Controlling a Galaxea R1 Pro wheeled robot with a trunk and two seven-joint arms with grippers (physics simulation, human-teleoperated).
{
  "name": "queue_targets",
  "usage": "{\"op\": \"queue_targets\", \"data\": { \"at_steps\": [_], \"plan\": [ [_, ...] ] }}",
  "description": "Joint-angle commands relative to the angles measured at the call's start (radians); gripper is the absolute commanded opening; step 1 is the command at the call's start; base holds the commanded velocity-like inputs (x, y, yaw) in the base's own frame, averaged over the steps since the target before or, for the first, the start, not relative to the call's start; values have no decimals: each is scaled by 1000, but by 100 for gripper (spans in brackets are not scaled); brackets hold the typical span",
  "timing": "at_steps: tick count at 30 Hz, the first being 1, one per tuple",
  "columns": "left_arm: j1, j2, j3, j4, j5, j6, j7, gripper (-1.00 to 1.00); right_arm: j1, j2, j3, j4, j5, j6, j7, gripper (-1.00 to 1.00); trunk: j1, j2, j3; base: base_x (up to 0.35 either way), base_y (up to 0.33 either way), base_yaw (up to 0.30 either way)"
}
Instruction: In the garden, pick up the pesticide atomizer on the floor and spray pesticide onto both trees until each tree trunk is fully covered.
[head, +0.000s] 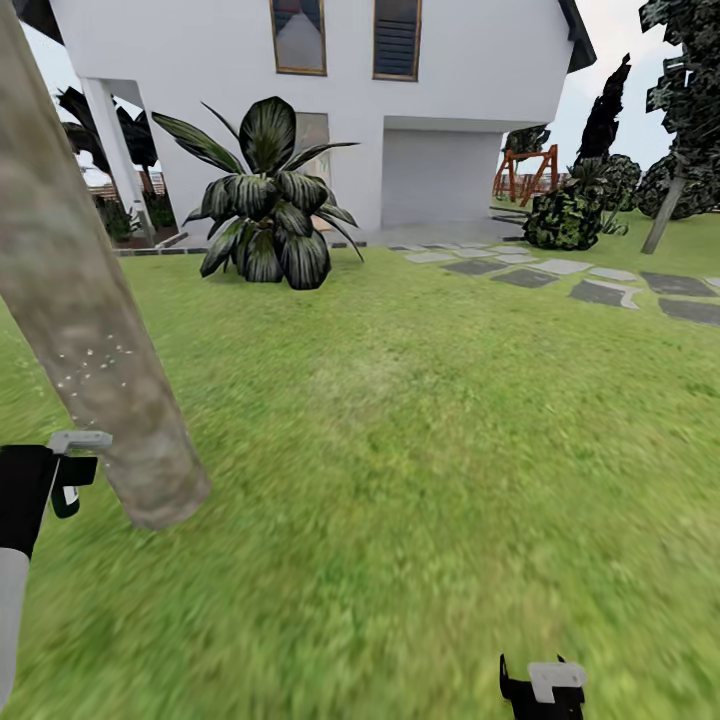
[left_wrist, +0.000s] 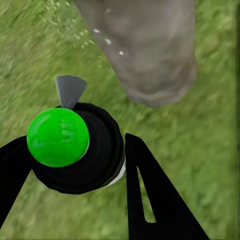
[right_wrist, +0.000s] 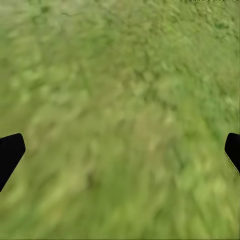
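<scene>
The pesticide atomizer (left_wrist: 75, 160), with a black head, a green ball on top and a grey nozzle (left_wrist: 70, 91), sits between the black fingers (left_wrist: 150, 195) of my left gripper (left_wrist: 75, 142), which is shut on it. The nozzle points at the base of a thick mottled tree trunk (head: 95, 330) close by at the left, and white specks dot the bark. The atomizer (head: 35, 490) also shows at the head view's left edge, beside that trunk. A second tree's trunk (head: 663, 218) leans far off at the right. My right gripper (head: 545, 688) hangs low over the lawn, open and holding nothing.
A big dark-leaved plant (head: 265, 205) stands ahead before the white house (head: 450, 90). Grey stepping stones (head: 600, 290) cross the grass at the right, near round bushes (head: 565, 218) and a narrow black-foliaged tree (head: 605, 110). Blurry lawn (head: 400, 480) spreads between them.
</scene>
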Motion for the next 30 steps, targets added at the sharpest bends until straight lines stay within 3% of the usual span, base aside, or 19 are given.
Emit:
{"op": "queue_targets", "data": {
  "at_steps": [1, 11, 18, 25, 30],
  "plan": [
    [0, 0, 0, 0, -1, 0, 0, -100, 0, 0, 0, 0, 0, 0, 0, 100, 0, 0, 0, 198, -211, 0],
    [0, 0, 1, 1, -2, 1, 0, -100, 0, 3, 0, 0, 0, 0, 0, 100, 0, 0, 0, 171, -215, 178],
    [60, 3, 12, 21, -4, -3, 2, -100, 0, 3, 0, 0, 0, 0, 0, 100, 0, 0, 0, 21, -14, 40],
    [64, -1, 15, 21, -3, -2, 2, -100, 0, 3, 0, 0, 0, 0, 0, 100, 0, 0, 0, 51, -23, 213],
    [64, -2, 14, 21, -6, -2, 2, -100, 0, 0, 0, 0, 0, 0, 0, 100, 0, 0, 0, 222, -169, 15]
  ]
}}
